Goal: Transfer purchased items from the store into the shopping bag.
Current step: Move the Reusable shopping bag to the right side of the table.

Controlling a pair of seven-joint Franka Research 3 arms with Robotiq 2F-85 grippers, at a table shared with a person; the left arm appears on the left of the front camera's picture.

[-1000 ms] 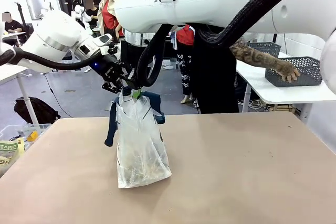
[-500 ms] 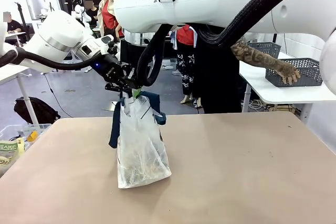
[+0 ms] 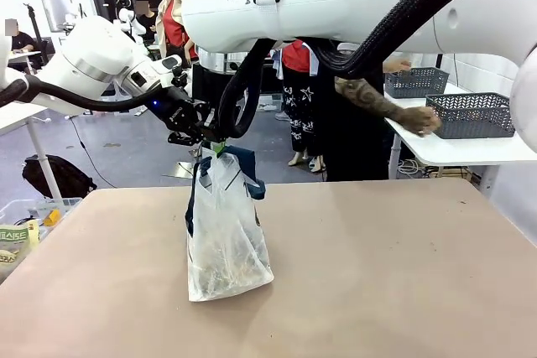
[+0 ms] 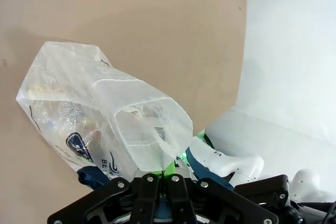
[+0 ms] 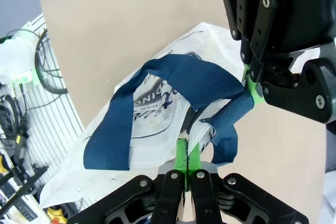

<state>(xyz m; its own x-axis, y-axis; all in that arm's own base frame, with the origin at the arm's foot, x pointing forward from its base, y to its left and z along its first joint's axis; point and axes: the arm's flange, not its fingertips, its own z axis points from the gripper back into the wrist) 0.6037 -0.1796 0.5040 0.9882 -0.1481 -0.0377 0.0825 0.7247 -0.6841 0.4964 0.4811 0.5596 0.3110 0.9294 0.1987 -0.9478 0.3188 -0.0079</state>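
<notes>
- Our left hand (image 3: 204, 142) is pinched on the shopping bag (image 3: 225, 236) top rim.
- Our right hand (image 5: 185, 165) is pressed together on the same rim, beside it.
- The bag stands upright on the table (image 3: 377, 274).

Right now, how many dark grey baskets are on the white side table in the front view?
2. One basket sits nearer, by the person's hand; the other basket stands farther back. More may be hidden behind the robot arm.

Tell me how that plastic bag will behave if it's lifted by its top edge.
The bag is thin, crinkled film, so it will likely sag and fold. Few things show at its bottom, so it is probably light. It may swing, since the film looks too limp to steady it.
</notes>
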